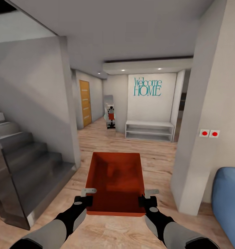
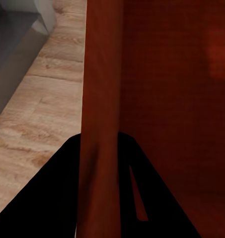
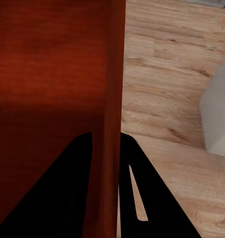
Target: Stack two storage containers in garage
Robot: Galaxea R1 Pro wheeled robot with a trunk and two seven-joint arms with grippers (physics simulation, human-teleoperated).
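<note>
Orange-red storage container (image 1: 115, 181) held level above wood plank floor (image 1: 159, 155), hallway ahead. Left claw (image 1: 85, 196) clamped on its left wall, right claw (image 1: 148, 197) clamped on right wall. Staircase (image 1: 24, 166) left.

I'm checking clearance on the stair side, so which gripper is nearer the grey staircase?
Left. The left gripper clamps the storage container's wall on the side facing the staircase; the right gripper grips the opposite wall, farther from the steps.
</note>
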